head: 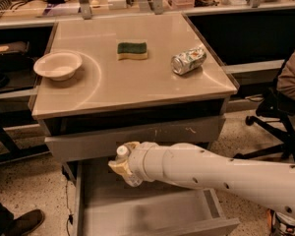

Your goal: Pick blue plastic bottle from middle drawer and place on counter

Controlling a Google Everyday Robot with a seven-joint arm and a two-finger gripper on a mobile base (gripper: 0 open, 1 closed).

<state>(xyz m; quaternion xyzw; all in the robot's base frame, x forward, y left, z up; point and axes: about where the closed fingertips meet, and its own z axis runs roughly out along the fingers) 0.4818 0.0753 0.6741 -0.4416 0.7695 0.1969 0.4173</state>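
The middle drawer (152, 208) is pulled open, and its grey floor is bare in front of the cabinet. My gripper (121, 165) is above the drawer's back left part, just below the upper drawer front. It is shut on the blue plastic bottle (131, 179), whose white cap (122, 151) sticks up beside the pale fingers (116, 167). The bottle is held clear of the drawer floor. The beige counter (137, 85) lies above and behind the gripper.
On the counter are a white bowl (57, 65) at the left, a green and yellow sponge (132, 50) in the middle and a crushed can (188, 60) at the right. The scratched upper drawer front (83, 144) juts out slightly. A seated person (291, 80) is at the right. A shoe (20, 222) is at the bottom left.
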